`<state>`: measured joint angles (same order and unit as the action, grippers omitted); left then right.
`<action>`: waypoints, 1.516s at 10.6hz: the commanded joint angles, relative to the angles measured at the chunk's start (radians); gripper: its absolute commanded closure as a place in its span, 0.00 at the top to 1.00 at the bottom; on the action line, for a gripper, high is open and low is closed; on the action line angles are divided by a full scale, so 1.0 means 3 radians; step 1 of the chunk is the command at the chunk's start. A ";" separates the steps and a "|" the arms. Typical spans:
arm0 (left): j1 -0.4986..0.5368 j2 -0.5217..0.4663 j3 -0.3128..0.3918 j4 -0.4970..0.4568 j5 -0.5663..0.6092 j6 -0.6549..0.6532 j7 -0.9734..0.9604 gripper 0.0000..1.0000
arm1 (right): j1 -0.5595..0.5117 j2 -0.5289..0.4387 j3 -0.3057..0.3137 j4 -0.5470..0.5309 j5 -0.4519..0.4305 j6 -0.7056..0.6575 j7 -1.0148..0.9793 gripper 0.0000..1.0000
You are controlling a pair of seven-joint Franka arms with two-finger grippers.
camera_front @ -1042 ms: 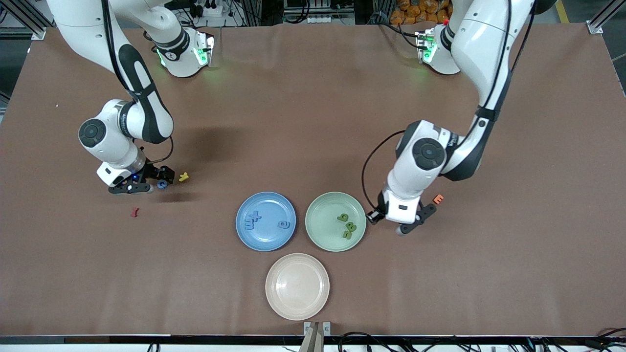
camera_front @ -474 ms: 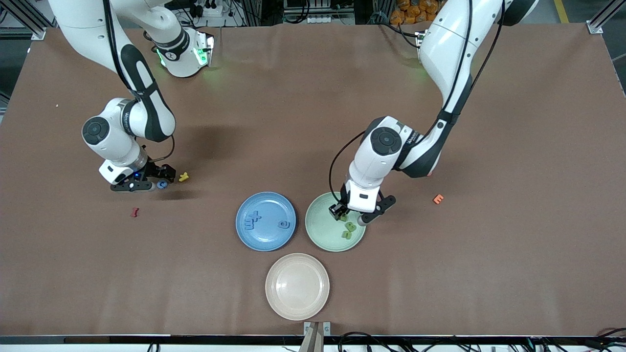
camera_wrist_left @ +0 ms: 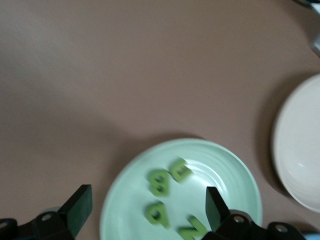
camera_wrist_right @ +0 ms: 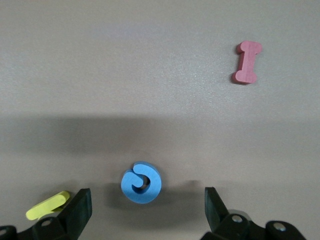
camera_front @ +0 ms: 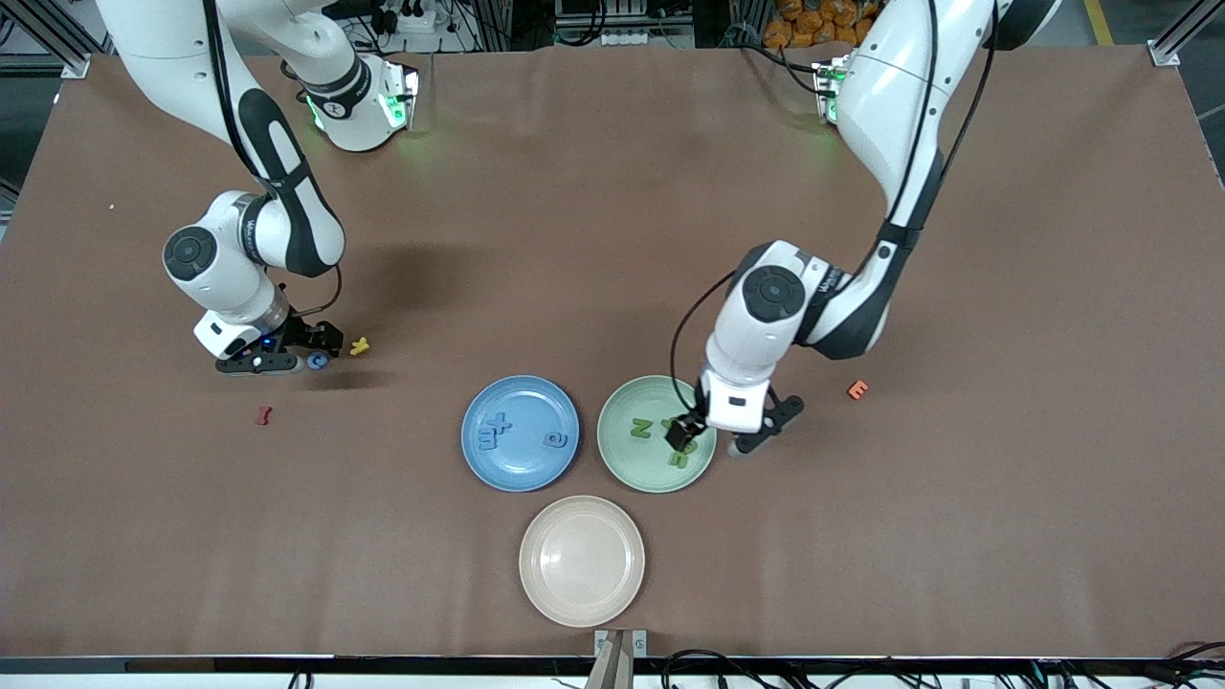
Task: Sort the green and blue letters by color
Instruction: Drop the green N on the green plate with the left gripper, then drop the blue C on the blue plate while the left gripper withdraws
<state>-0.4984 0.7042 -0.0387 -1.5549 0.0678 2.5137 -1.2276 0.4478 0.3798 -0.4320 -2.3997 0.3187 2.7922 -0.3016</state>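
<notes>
The fourth chunky green toy letter, an N (camera_front: 640, 428), now lies in the smooth pale-green round plate (camera_front: 617, 450) with the three others, which held only three a second ago, so the green set looks complete. The left gripper (camera_front: 727, 433), over that plate's rim, has its jaws spread apart and empty. One glossy blue G (camera_wrist_right: 141, 182) sits on the matte brown table toward the right arm's end, between the wide-apart jaws of the low right gripper (camera_front: 278, 356), apart from the blue plate (camera_front: 520, 468).
</notes>
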 commanded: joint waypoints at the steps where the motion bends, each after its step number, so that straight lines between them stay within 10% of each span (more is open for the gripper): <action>1: 0.0453 -0.0255 0.0032 -0.0002 0.0091 -0.0783 0.0780 1.00 | -0.0056 0.0027 0.0105 -0.0054 0.0175 0.0116 -0.0079 1.00; 7: 0.1062 -0.0516 0.0022 0.0003 0.0045 -0.1541 0.1560 1.00 | -0.0153 0.0048 0.0146 -0.0034 0.0262 0.0116 -0.0242 0.98; 11: 0.1114 -0.0619 0.0006 -0.0078 0.0009 -0.2053 0.1561 1.00 | -0.0179 0.0109 0.0218 0.0007 0.0267 0.0173 -0.0242 0.58; 16: 0.1293 -0.1502 0.0006 -0.1273 -0.0057 -0.1998 0.1806 1.00 | -0.0174 0.0109 0.0223 0.0038 0.0267 0.0152 -0.0283 0.26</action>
<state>-0.1338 0.4134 -0.0319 -1.7322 0.0702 1.8843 -0.7395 0.4101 0.3951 -0.3812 -2.3934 0.3689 2.8309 -0.3475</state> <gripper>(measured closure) 0.000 0.612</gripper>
